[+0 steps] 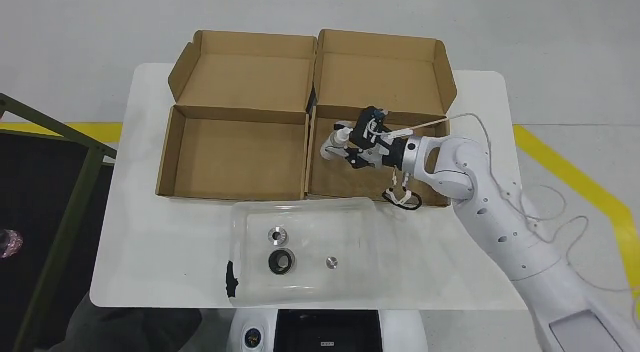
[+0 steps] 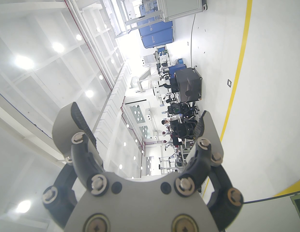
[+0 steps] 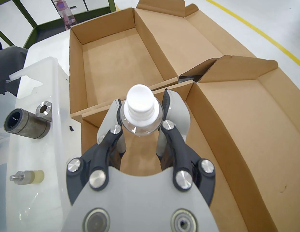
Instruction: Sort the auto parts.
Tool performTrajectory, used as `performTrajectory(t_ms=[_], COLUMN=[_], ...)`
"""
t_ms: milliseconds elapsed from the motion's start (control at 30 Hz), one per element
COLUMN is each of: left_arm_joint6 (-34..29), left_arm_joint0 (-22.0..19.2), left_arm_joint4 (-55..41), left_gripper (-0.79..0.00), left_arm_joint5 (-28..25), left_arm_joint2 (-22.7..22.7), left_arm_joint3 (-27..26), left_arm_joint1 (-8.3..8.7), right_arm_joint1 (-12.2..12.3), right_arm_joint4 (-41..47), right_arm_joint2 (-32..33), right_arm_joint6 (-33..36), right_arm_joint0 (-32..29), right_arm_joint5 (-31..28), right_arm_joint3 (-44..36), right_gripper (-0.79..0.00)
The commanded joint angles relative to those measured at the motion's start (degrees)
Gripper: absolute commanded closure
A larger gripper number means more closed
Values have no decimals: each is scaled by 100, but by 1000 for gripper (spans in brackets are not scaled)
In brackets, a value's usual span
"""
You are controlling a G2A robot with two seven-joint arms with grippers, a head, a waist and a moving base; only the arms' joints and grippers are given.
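White table (image 1: 130, 252) before us: our left gripper (image 2: 140, 109) gapes wide, holding nothing. At the far side sits the left box (image 1: 235, 157); nearer us, the clear tray (image 1: 350, 287) carries a bearing (image 1: 281, 263), a flanged ring (image 1: 277, 234) and a pin (image 1: 332, 261). Over the right box (image 3: 237, 131), our right gripper (image 3: 142, 97) clamps a white-capped clear part (image 3: 139, 94).

Top view: overhead, straight down on table (image 1: 480, 92), mid distance. Right wrist view: close behind right gripper (image 3: 141, 102), facing over near cardboard box (image 3: 237, 134), far cardboard box (image 3: 116, 56), clear tray (image 3: 31, 126); all shared with top view. Left wrist view: behind left gripper (image 2: 140, 112), facing hall ceiling (image 2: 43, 37).
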Motion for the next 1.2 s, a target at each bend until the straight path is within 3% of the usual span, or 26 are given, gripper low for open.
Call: performTrajectory(t_ms=[0, 100, 333, 500, 700, 933, 1167], left_arm_joint6=[0, 0, 0, 0, 0, 0, 0], left_arm_joint0=[0, 0, 0, 0, 0, 0, 0], left_arm_joint4=[0, 0, 0, 0, 0, 0, 0], left_gripper=[-785, -785, -785, -785, -785, -785, -785], left_arm_joint5=[0, 0, 0, 0, 0, 0, 0], left_arm_joint2=[0, 0, 0, 0, 0, 0, 0], left_arm_joint3=[0, 0, 0, 0, 0, 0, 0], left_arm_joint1=[0, 0, 0, 0, 0, 0, 0], right_arm_joint1=[-41, -94, -203, -275, -334, -268, -89], right_arm_joint4=[20, -1, -75, -148, -208, -343, -515], right_arm_joint2=[-85, -185, -371, -509, -590, -367, 112], right_arm_joint6=[-6, -16, -127, -153, -189, -190, 16], right_arm_joint0=[100, 227, 425, 537, 605, 494, 141], right_arm_joint5=[30, 83, 144, 117, 97, 0, -183], right_arm_joint3=[168, 416, 839, 1016, 1128, 782, -85], right_gripper=[0, 0, -175, -219, -363, -582, -616])
